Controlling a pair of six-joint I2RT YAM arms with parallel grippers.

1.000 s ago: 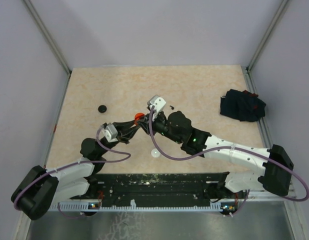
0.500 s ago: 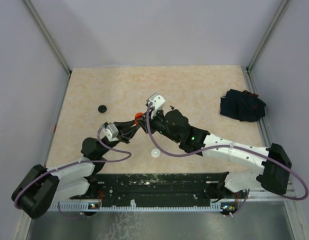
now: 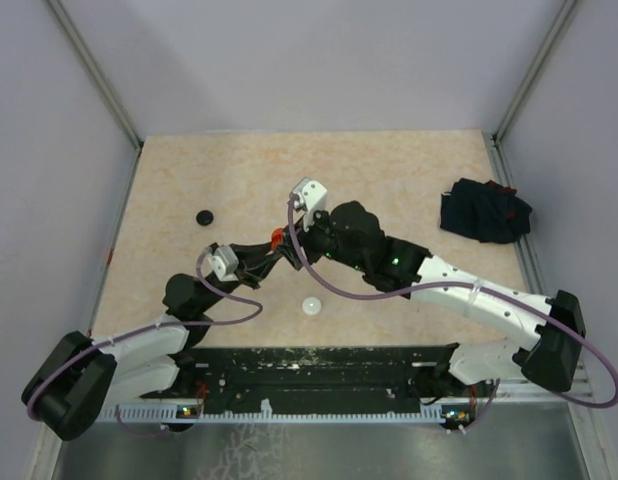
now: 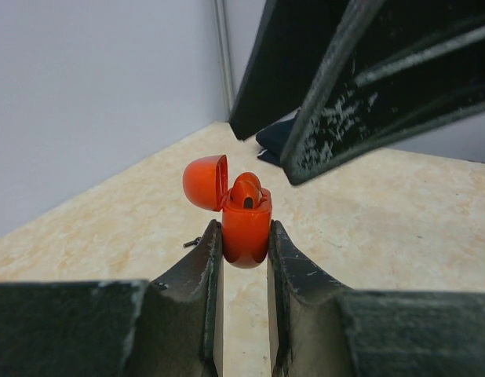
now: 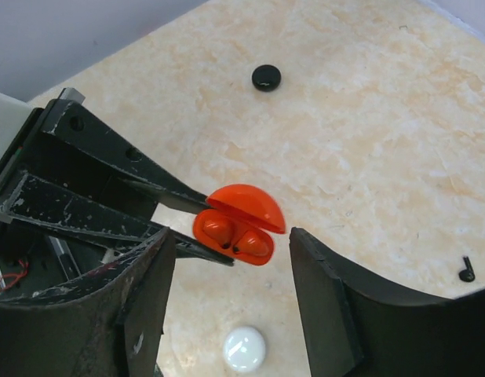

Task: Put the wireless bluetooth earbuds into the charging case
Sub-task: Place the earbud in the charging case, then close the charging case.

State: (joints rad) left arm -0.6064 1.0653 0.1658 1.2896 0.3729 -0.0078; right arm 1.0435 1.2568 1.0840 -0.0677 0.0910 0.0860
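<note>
A round black disc (image 3: 203,216) is lying on the pale marbled table (image 3: 409,170) well to the left of the small red-orange clamshell charging case (image 5: 250,206), which is being held up off the surface. The left hand (image 4: 242,239) is pinching that case by its lower body, keeping it upright with the lid hanging open to one side. Two tiny red-orange earbuds (image 4: 246,191) are sitting in the case's wells, so the seating step for this pair looks finished. The next move probably calls for tipping the lid shut without knocking the case out of the pinch. A round white disc (image 3: 311,306) is resting on the table on the near side of the case, slightly to its right. The right hand (image 5: 231,236) is hovering over the case with its fingers spread wide, carrying nothing and touching neither lid nor buds. A tiny black stemmed earbud (image 5: 466,269) is lying loose on the table beyond that hand's outer finger from the case, waiting its turn. A dark navy cloth bundle (image 3: 484,212) is sitting far to the right of the case.
</note>
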